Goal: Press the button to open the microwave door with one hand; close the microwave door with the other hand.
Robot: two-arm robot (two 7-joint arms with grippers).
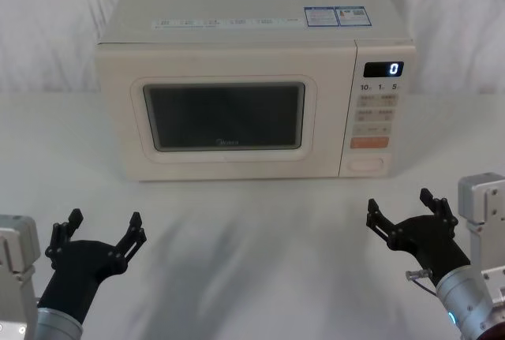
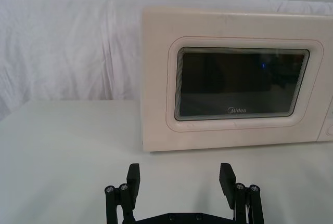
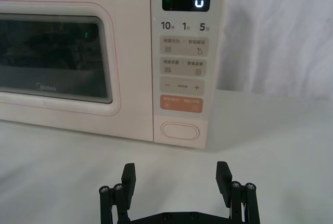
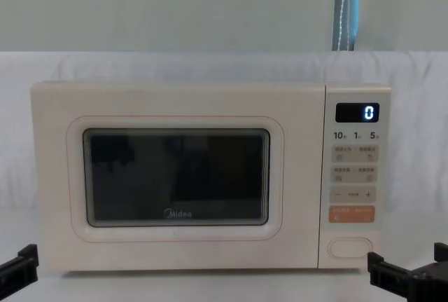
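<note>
The cream microwave stands at the back of the table with its door (image 1: 225,115) (image 2: 239,81) (image 4: 175,176) flush with the body, dark window facing me. The wide pill-shaped button (image 1: 366,163) (image 3: 180,131) (image 4: 349,246) sits at the bottom of the control panel, below the orange key. My left gripper (image 1: 99,233) (image 2: 180,180) is open near the table's front left, well short of the door. My right gripper (image 1: 410,210) (image 3: 176,177) is open at the front right, facing the control panel with a gap of table between it and the button.
The white table (image 1: 252,229) spreads in front of the microwave. A white cloth (image 2: 67,47) hangs behind it. The display (image 1: 383,69) reads 0. The orange key (image 3: 180,104) and small beige keys lie above the button.
</note>
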